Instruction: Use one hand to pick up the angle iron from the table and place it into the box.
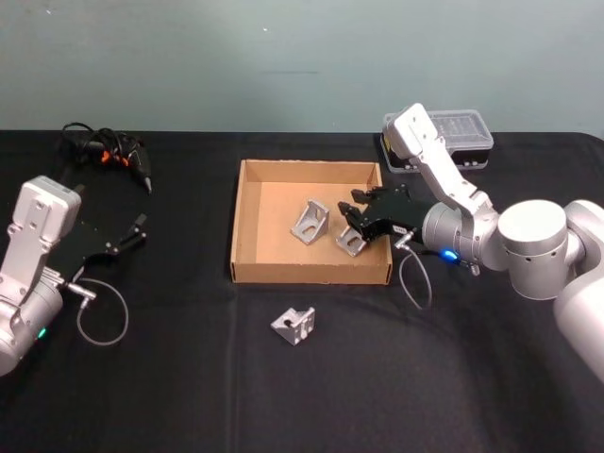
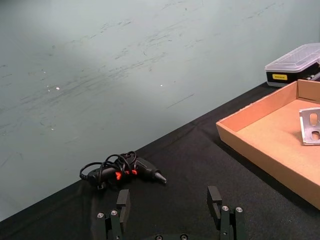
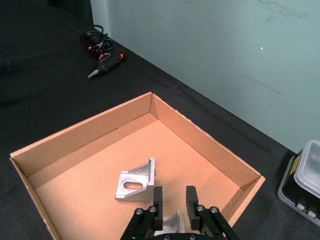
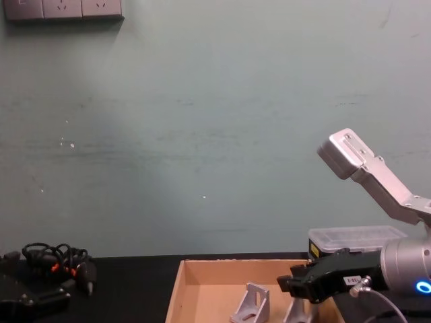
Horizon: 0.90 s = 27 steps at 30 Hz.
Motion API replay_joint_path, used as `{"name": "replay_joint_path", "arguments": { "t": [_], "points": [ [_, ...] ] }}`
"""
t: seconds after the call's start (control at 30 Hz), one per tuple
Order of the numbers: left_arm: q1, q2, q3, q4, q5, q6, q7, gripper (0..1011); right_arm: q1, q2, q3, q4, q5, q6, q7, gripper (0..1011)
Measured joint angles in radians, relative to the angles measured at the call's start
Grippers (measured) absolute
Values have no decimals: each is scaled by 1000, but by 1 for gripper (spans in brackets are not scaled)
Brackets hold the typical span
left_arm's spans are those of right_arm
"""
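brackets all over, so we keep count. the right hand [image 1: 354, 212] reaches in over the 3 o'clock wall of the box [image 1: 311, 271]. its jaws are narrow and, as best we can judge, opening, no longer gripping the angle iron [image 1: 351, 243] below them. that piece stands on the box floor, at about 4 o'clock of the middle. at its 9 o'clock the boxed angle iron [image 1: 310, 223] stands on the floor, near but apart. out on the bench [image 1: 189, 377], at 6 o'clock of the box, lies the loose angle iron [image 1: 293, 325]. the left hand [image 2: 170, 202] is parked well off at 9 o'clock, jaws wide, holding nothing.

now the worries. if the jaws bump the piece as they open, we reckon it tips over, maybe clattering into its neighbour. if they open too little before pulling away, a finger could drag the bracket along or lift it back out. the neighbour is close enough that a sideways exit might knock it. and the cable loop [image 1: 415, 278] dangles just beside the box's 4 o'clock corner. a snag there could shove that light cardboard across the bench, toward the loose piece.
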Motion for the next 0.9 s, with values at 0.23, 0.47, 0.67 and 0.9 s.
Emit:
{"name": "replay_joint_path", "arguments": {
  "t": [0.23,0.47,0.67,0.9],
  "points": [
    [0,0,0,0,0,0,0,1011,-1,1,-1,-2,1,0,0,499],
    [0,0,0,0,0,0,0,1011,-1,1,-1,-3,1,1,0,724],
    [0,0,0,0,0,0,0,1012,-2,2,0,-5,1,1,0,906],
    [0,0,0,0,0,0,0,1011,-28,12,18,-51,-3,-3,11,1002]
  ]
}}
